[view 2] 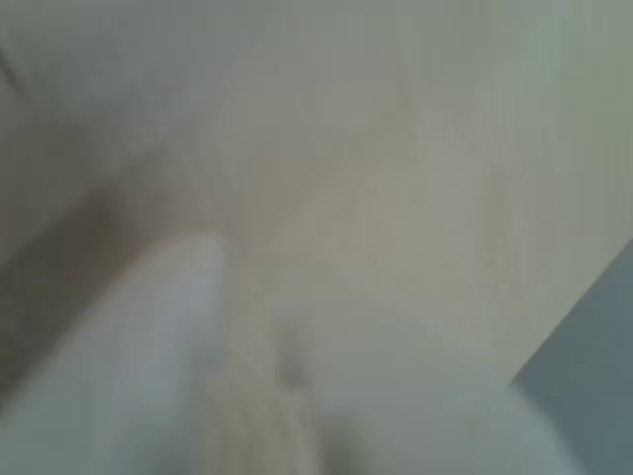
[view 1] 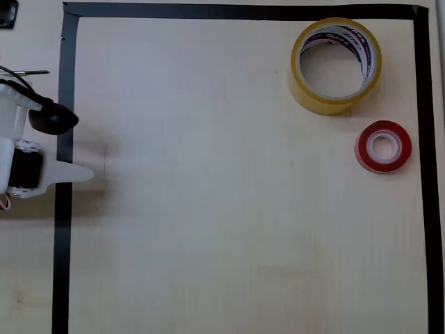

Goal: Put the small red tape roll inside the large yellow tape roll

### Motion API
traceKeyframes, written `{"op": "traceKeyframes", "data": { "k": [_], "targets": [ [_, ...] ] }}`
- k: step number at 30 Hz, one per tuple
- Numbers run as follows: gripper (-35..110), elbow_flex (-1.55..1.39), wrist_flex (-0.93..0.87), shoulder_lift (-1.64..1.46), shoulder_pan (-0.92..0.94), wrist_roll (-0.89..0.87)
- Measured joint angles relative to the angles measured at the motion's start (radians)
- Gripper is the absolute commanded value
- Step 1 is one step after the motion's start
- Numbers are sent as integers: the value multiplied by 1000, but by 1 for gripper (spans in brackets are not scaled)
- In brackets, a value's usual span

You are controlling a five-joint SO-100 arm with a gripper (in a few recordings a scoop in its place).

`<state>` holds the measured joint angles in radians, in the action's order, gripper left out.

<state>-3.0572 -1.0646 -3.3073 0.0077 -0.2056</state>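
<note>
Overhead view: small red tape roll (view 1: 383,146) beside large yellow tape roll (view 1: 336,65), apart.

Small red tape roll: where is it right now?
In the overhead view the small red tape roll lies flat near the table's right edge, just inside the black tape border, below and slightly right of the large yellow tape roll, not touching it.

Overhead view: small roll (view 1: 383,146) lies just below-right of large roll (view 1: 336,66).

translucent yellow tape roll (view 1: 336,66) far from the pincer, white core with red and blue print, glossy red roll (view 1: 383,146) beyond it, white core, pale wood table (view 1: 229,209), black tape border (view 1: 64,229), white pincer (view 1: 73,147)
</note>
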Motion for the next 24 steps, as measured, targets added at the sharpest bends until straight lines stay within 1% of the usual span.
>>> {"op": "traceKeyframes", "data": {
  "k": [4, 20, 22, 24],
  "targets": [
    [0, -17, 0, 0, 23, 0],
    [0, -18, 9, 0, 6, 0],
    [0, -3, 31, -2, -6, 0],
    [0, 37, 97, -5, -31, 0]
  ]
}}
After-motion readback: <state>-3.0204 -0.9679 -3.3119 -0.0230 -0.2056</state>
